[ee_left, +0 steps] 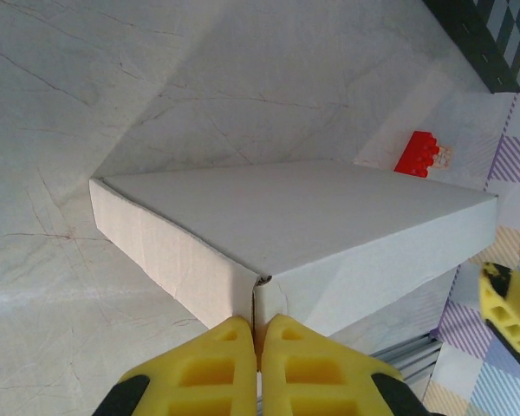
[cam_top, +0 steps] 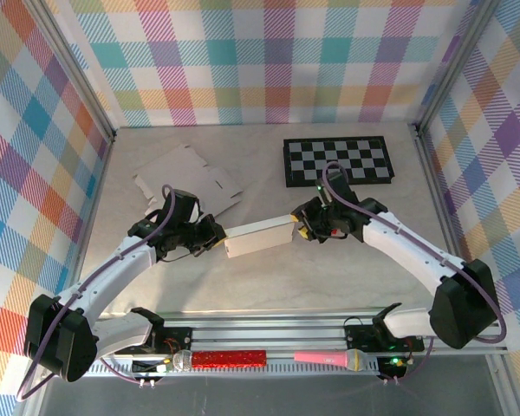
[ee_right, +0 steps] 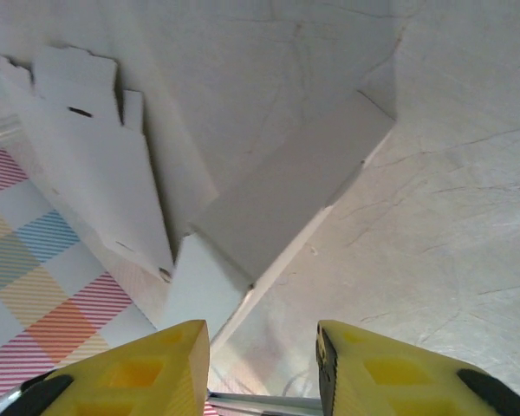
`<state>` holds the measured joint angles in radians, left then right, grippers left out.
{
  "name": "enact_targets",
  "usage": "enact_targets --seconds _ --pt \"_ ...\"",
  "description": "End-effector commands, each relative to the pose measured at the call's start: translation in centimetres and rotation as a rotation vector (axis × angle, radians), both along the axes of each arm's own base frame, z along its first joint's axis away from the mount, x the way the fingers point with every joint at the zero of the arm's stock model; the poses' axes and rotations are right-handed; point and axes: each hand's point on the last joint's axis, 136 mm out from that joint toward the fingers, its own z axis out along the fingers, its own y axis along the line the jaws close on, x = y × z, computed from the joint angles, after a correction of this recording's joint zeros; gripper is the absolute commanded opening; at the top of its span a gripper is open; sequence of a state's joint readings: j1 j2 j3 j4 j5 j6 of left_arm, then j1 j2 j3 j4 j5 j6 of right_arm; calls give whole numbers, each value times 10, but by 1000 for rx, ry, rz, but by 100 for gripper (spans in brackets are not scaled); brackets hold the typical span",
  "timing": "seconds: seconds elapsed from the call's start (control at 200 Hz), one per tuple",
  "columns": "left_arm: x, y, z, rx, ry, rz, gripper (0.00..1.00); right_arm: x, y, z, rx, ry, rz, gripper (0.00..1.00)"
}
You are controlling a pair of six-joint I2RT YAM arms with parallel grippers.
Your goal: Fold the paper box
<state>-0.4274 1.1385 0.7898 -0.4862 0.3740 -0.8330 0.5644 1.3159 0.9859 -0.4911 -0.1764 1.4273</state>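
Both ends of paper box [cam_top: 258, 237] covered, sits middle of surface [cam_top: 355, 286]. Left end effector [ee_left: 258, 342] pinched together, nosing near corner, prob bracing it. Right end effector [ee_right: 262, 347] jaws apart at other end, gripping nothing.

**Layout on the desk**

The paper box [cam_top: 260, 237] is placed at the middle of the desk [cam_top: 355, 286], between the left jaws (at its left end) and the right jaws. A flat cardboard blank [cam_top: 188, 180] is laid behind it to the left, a checkerboard [cam_top: 337, 161] behind it to the right. On the near rail [cam_top: 277, 334], one microphone [cam_top: 221, 358] is laid left of another microphone [cam_top: 334, 357].
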Motion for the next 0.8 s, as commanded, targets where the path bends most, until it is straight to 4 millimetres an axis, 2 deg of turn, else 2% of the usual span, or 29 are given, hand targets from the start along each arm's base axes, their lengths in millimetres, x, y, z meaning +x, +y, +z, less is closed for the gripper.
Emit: enact_targets --seconds 0.0,0.115,0.235,0.36,0.445,0.515,0.67,0.795 --pt "-22 25 -41 135 149 30 6 6 -1 10 4 -29 -14 38" --pt "-20 23 -41 131 149 28 6 8 7 -8 18 23 -10 38" --pt "-19 23 -39 131 145 26 7 1 0 -29 -36 87 -14 37" --pt "-16 24 -27 129 117 32 15 -13 -8 -48 -77 164 -18 33" --pt "-11 26 -9 122 74 48 28 -18 -11 -52 -92 193 -20 32" --pt "-4 25 5 85 49 67 31 -19 -12 -53 -98 196 -21 32" --pt "7 20 19 26 26 82 28 -19 -12 -53 -100 199 -22 32" --pt "6 16 11 9 46 72 24 -18 -11 -54 -98 202 -21 32"
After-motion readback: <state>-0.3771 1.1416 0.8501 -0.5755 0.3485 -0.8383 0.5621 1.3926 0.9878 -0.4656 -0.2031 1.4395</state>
